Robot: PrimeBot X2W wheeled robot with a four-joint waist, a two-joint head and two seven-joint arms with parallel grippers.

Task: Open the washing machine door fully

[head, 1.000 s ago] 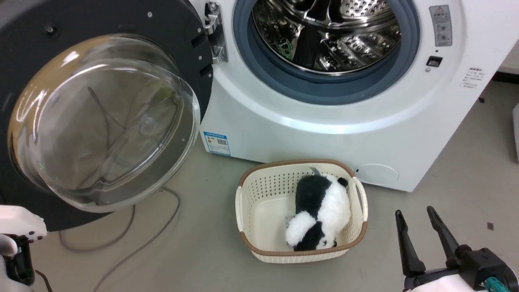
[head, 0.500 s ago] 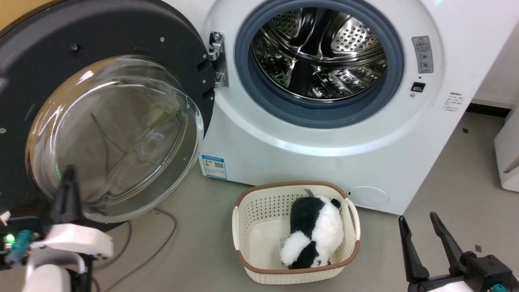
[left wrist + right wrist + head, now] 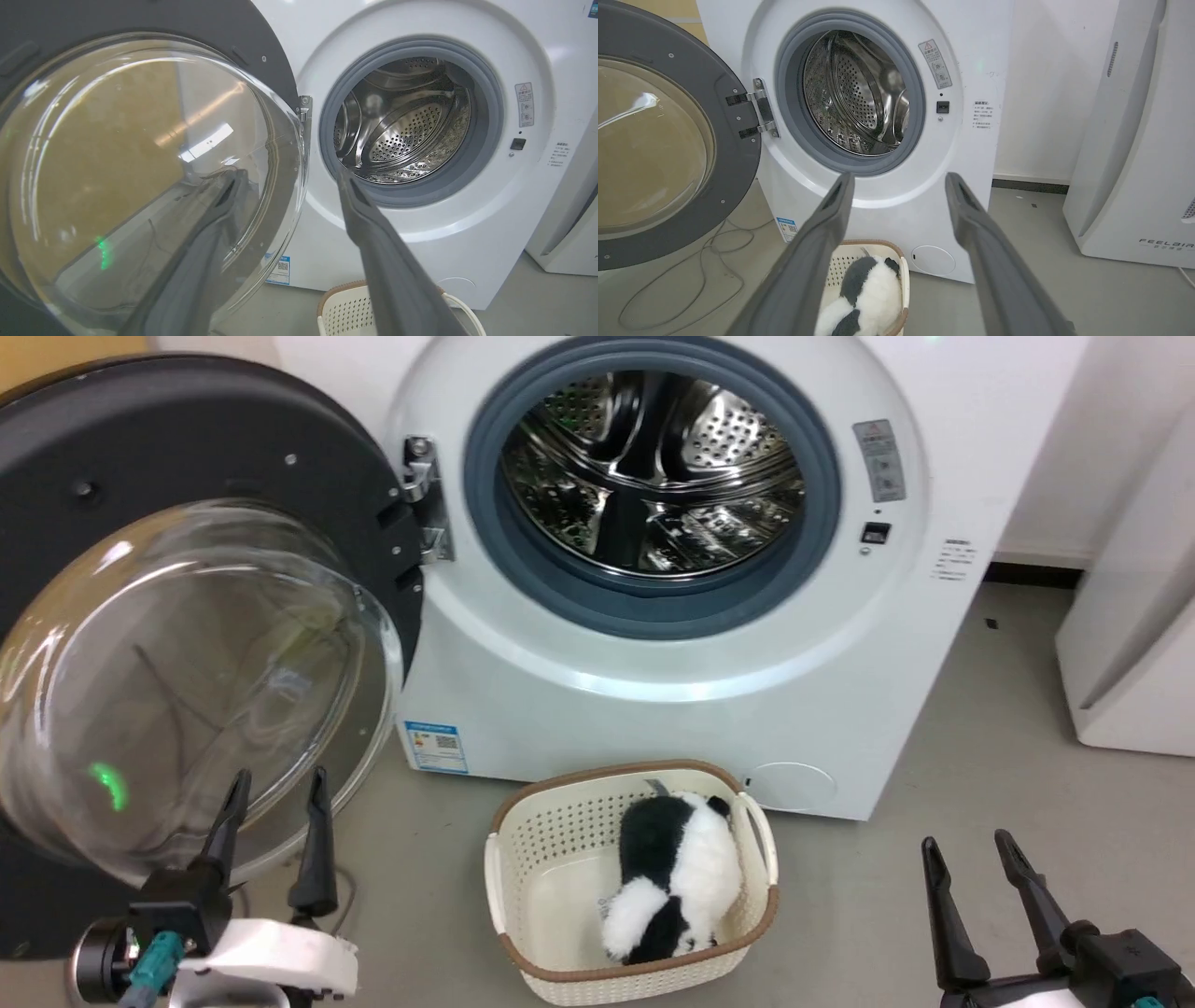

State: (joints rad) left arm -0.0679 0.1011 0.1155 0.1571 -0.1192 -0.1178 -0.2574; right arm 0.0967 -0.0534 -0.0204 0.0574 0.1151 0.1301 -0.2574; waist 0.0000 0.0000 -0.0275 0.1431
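Observation:
The washing machine door stands swung wide to the left on its hinge, black rim around a bulging clear glass bowl. It also shows in the left wrist view as the door and in the right wrist view as the door. The steel drum lies exposed inside a grey rubber ring. My left gripper is open at the lower left, fingertips just in front of the glass bowl's lower edge, holding nothing. My right gripper is open at the lower right, apart from everything.
A cream basket with a black-and-white plush toy sits on the floor before the white machine. Grey cables trail on the floor under the door. A white appliance stands to the right.
My left gripper has moved sideways at the lower left and opened its fingers. The head camera has shifted, so the whole scene sits further left and lower.

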